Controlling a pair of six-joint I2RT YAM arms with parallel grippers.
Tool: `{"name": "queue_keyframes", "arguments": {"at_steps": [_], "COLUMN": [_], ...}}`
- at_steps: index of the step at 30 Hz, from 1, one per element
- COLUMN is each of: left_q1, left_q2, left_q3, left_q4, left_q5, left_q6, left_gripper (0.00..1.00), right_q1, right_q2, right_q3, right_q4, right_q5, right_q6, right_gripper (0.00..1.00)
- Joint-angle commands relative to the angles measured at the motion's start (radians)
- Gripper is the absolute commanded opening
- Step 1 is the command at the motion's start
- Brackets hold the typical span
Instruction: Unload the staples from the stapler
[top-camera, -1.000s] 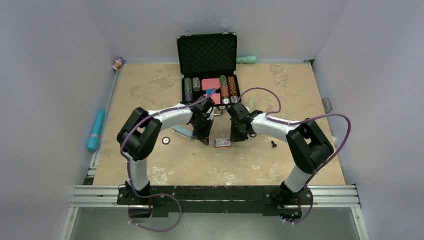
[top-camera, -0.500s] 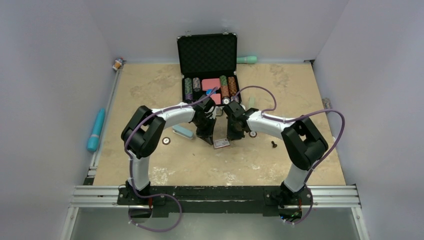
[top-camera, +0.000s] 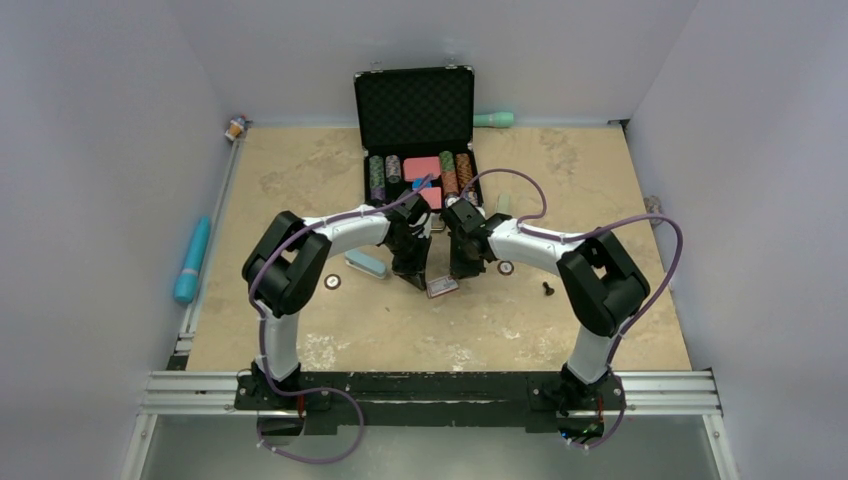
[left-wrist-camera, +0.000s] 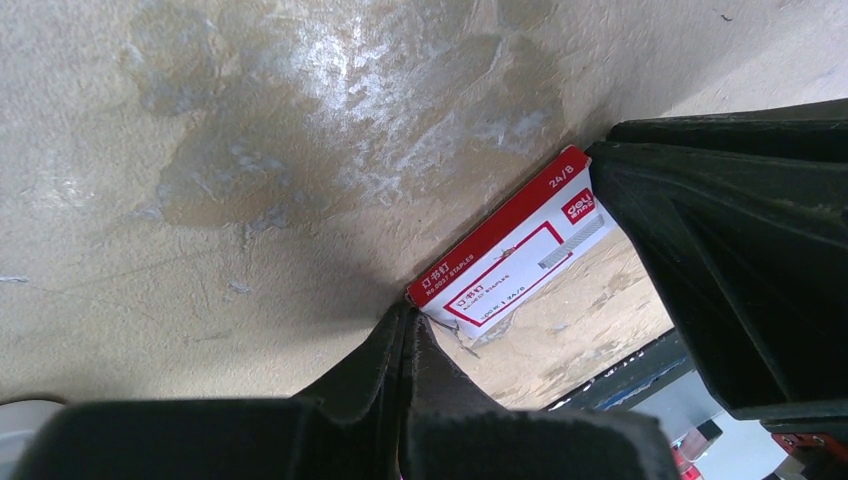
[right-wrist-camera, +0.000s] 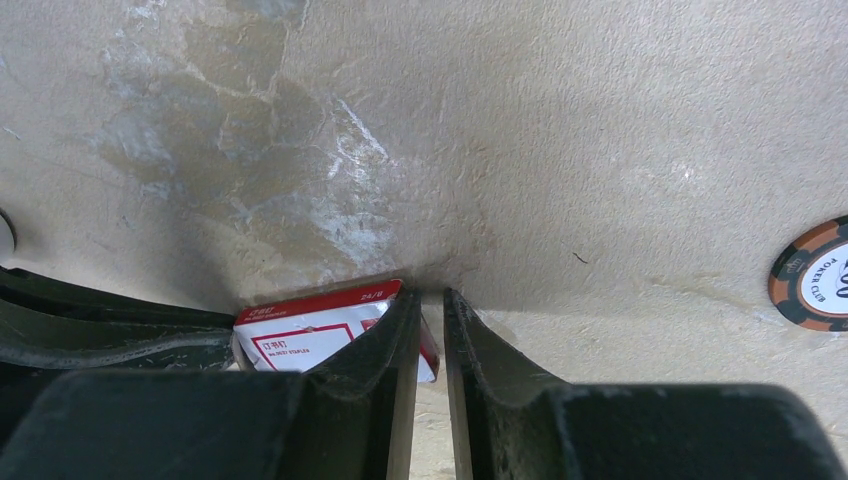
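Observation:
A box of staples shows in every view. A pale blue stapler-like bar (top-camera: 366, 263) lies left of my left gripper (top-camera: 414, 274). The small red-and-white flat box (top-camera: 441, 286) lies between my two grippers. In the left wrist view my left gripper (left-wrist-camera: 408, 308) is shut with its tips at the box's (left-wrist-camera: 505, 250) near corner. In the right wrist view my right gripper (right-wrist-camera: 432, 293) has a narrow gap between its fingers, and its tips touch the table at the box's (right-wrist-camera: 310, 325) right end. In the top view my right gripper (top-camera: 461, 266) is just right of the box.
An open black case (top-camera: 415, 100) with poker chips and red cards stands behind the grippers. Loose chips (top-camera: 505, 267) (top-camera: 333, 281) and a small dark piece (top-camera: 547, 289) lie on the table. A teal tube (top-camera: 192, 260) lies past the left edge. One chip (right-wrist-camera: 815, 275) shows right of my right gripper.
My right gripper has moved left up to the box. The box has shifted slightly left and turned a little. My left gripper has shifted slightly right.

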Motion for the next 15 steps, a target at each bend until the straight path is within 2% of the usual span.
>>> {"name": "queue_keyframes", "arguments": {"at_steps": [1, 6, 15], "left_q1": [-0.001, 0.001, -0.002], "left_q2": [-0.015, -0.059, -0.195], "left_q3": [0.009, -0.004, -0.16], "left_q4": [0.015, -0.011, 0.03], "left_q5": [-0.008, -0.038, -0.064], "left_q6": [-0.014, 0.006, -0.032], "left_gripper": [0.0, 0.0, 0.0], "right_q1": [0.026, 0.024, 0.025], "right_q2": [0.049, 0.021, -0.026], "right_q3": [-0.023, -0.048, -0.102], "right_q4": [-0.027, -0.046, -0.053], "right_q5": [-0.059, -0.021, 0.021], "right_q6": [-0.004, -0.007, -0.028], "right_gripper": [0.21, 0.22, 0.23]}}
